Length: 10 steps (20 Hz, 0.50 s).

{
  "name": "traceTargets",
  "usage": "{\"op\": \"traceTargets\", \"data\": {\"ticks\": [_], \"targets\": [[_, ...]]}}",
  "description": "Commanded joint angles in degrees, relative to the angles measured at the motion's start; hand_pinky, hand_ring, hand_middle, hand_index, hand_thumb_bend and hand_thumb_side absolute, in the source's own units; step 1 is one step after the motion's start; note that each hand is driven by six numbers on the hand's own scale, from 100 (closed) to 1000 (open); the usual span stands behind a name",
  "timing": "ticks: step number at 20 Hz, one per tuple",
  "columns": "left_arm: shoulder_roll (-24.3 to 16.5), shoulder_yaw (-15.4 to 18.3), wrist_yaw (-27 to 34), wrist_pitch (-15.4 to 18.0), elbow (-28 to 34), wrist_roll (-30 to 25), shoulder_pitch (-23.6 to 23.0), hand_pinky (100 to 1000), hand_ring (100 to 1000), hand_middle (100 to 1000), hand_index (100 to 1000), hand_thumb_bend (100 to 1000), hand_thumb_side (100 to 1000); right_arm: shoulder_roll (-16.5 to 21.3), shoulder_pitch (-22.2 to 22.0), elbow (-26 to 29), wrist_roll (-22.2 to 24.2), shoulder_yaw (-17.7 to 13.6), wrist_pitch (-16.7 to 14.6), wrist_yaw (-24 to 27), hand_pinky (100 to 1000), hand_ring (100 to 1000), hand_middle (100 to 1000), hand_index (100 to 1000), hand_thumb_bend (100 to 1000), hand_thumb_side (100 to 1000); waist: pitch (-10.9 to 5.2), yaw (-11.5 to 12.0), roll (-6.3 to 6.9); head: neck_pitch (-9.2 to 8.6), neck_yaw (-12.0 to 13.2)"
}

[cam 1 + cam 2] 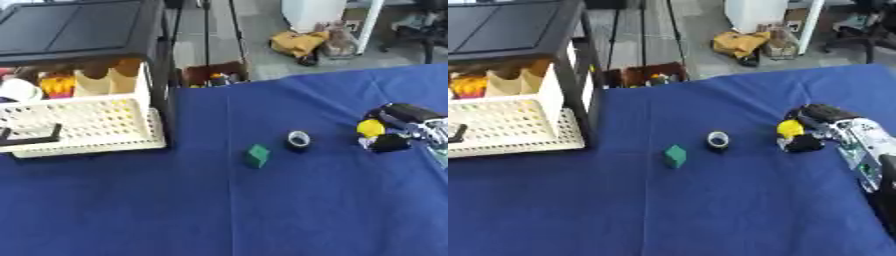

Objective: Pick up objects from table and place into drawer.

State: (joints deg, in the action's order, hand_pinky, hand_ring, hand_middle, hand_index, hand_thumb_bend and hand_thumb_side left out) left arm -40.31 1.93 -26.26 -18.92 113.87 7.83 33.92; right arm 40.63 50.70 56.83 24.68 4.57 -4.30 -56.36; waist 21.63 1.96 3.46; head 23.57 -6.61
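In the left eye view my right hand (404, 126) was at the counter's (289, 210) right edge, fingers curled around a small yellow object (370, 128), which sat in my grasp just above the blue cloth. I judged the main risk to be a slip: the thing looked rounded and smooth, only partly enclosed, and the open white drawer (83, 125) lay well off to my left, so a long carry could shake it free. The roll of tape (298, 140) and green block (257, 155) stood between my hand and the drawer, and a low sweep might knock them.

In the right eye view the yellow object (790, 128) showed as a bright, compact lump against my dark fingers (805, 143). My left hand showed in neither view.
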Motion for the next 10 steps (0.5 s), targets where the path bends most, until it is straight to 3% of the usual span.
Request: {"op": "traceTargets", "data": {"ticks": [1,10], "targets": [[-0.9,0.5,0.1,0.1,0.7,-0.5,1.0,582,640,703,900,484,885,0.9,0.5,0.6,-0.4,-0.2,0.1,0.5,660,710,617,845,176,636,-1.15,0.0,0.01,-0.65,-0.1],[-0.9,0.4,0.1,0.2,0.7,-0.8,1.1,582,644,705,891,478,884,1.4,0.6,3.4,-1.4,0.1,0.4,2.9,505,544,641,833,133,543,-1.48,-0.3,-0.11,-0.70,-0.2]]}}
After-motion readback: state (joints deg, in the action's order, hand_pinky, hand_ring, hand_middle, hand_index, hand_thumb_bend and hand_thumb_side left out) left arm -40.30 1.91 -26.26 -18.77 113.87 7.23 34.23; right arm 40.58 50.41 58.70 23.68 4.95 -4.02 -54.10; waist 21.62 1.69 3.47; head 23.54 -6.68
